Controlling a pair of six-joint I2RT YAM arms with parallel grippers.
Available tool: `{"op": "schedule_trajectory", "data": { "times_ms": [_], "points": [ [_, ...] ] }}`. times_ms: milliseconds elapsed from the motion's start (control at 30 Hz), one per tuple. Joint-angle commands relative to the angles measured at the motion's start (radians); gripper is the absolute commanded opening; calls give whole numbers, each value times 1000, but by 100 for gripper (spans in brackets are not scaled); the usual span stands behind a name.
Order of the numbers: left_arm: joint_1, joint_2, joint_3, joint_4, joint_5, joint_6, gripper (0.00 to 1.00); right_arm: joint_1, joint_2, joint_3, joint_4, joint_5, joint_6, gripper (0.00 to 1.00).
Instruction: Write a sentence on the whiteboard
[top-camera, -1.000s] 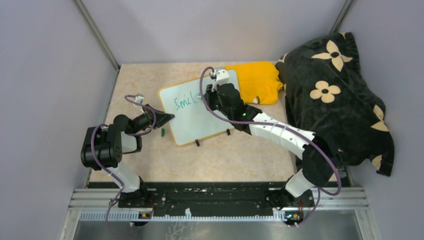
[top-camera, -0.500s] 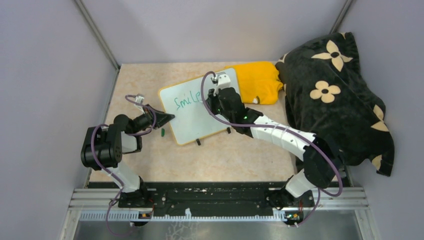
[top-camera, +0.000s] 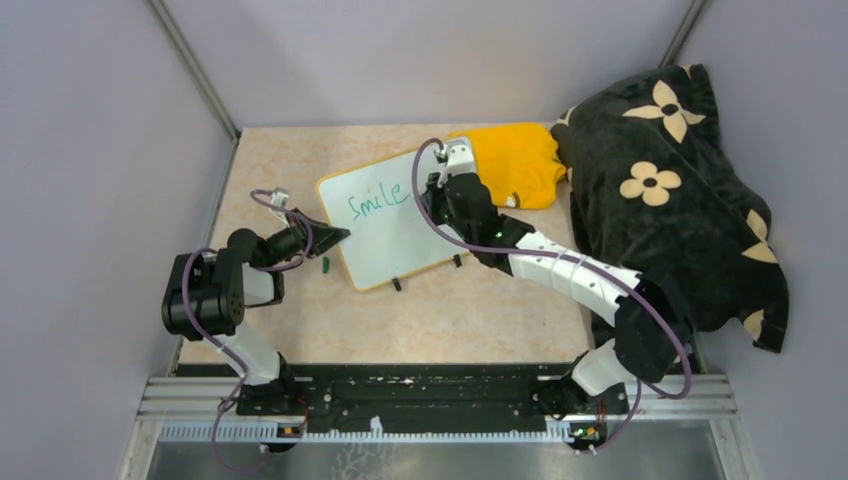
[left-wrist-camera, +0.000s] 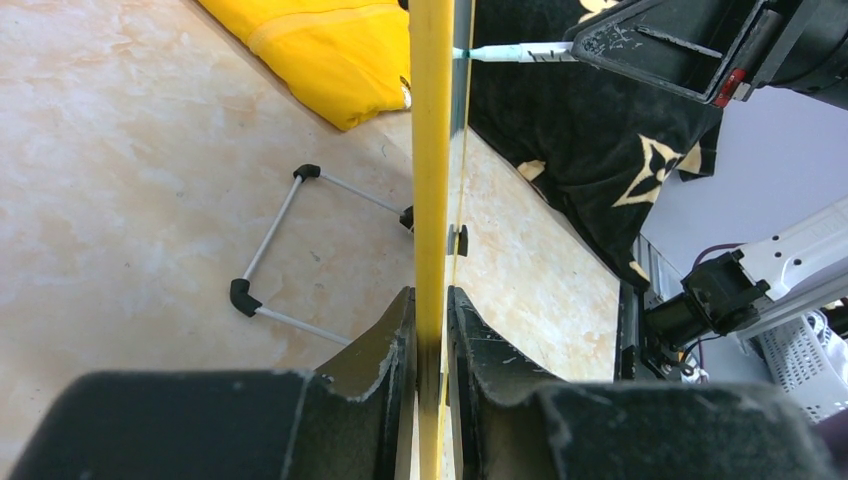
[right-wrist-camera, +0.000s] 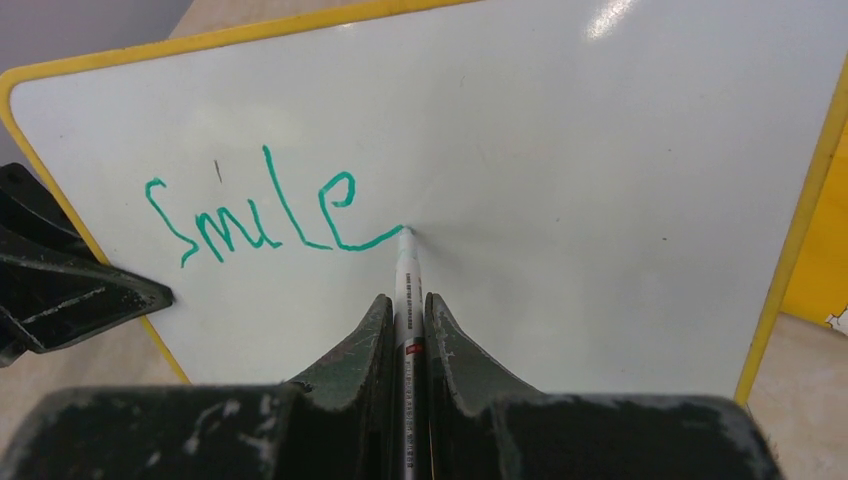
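Beige, stone-patterned table carries everything. On its right side lies a big black cloth with cream flowers. The whiteboard stands propped at a slant on its wire feet in the middle of the table, toward the far side. Its far right corner is just beside a folded yellow cloth.

The left gripper reaches in from the left. Its fingers are pinched almost together on the board's yellow rim, steadying the left edge. The right gripper comes over the board from the near right, nearly closed on a slim white marker that points out between its fingers. The marker's tip touches the white surface right at the end of the last stroke.

Of the sentence, one green word is done: "Smile", running along the upper part of the board, its final "e" trailing into the spot where the tip rests. Everything right of that word and the whole lower part of the board is blank, so I judge the writing to be early on, with the remaining words yet to come. A small dark green object, possibly the marker's cap, lies on the table just off the board's near left corner.
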Motion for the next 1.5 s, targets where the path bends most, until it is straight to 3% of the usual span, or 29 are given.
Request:
{"op": "schedule_trajectory", "data": {
  "times_ms": [0,267,567,1467],
  "points": [
    [-7,-23,18,21,18,29,23,-13,-80,-29,62,-15,-1,0],
    [-8,-27,17,20,16,31,29,68,-137,-27,123,-81,-50,0],
    [-8,-33,16,7,15,39,29,136,-40,77,121,-94,-76,0],
    [-8,-33,20,-6,13,41,29,126,121,229,37,-18,-77,0]
  ]
}}
